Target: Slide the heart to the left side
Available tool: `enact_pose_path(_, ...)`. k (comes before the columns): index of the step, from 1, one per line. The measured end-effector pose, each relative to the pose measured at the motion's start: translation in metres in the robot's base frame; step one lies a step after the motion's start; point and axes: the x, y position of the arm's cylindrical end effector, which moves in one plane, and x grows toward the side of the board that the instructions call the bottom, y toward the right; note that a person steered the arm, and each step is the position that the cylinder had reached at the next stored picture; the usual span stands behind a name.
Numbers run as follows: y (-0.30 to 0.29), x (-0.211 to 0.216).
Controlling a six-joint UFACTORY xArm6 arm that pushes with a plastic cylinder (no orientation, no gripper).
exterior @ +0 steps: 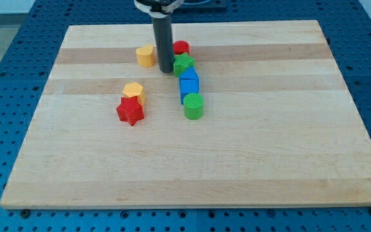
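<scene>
The yellow heart block (146,56) lies near the view's top, left of centre, on the wooden board (192,167). My tip (166,69) stands just right of the heart, with a small gap between them, and right next to the green star block (184,64) on its other side. A red cylinder (181,48) sits behind the green star, partly hidden by the rod.
A blue cube (189,84) and a green cylinder (193,106) line up below the green star. A yellow hexagon (133,92) and a red star (130,111) sit together further left and lower. Blue perforated table surrounds the board.
</scene>
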Motion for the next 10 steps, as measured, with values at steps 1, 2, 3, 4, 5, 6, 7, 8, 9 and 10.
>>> enact_pose_path(1, 0.009, 0.0)
enact_pose_path(2, -0.01, -0.003)
enact_pose_path(3, -0.027, -0.018)
enact_pose_path(4, -0.044, -0.029)
enact_pose_path(5, -0.044, -0.03)
enact_pose_path(6, -0.044, -0.03)
enact_pose_path(7, -0.061, -0.03)
enact_pose_path(8, -0.1, -0.03)
enact_pose_path(9, -0.103, -0.031)
enact_pose_path(10, -0.062, -0.06)
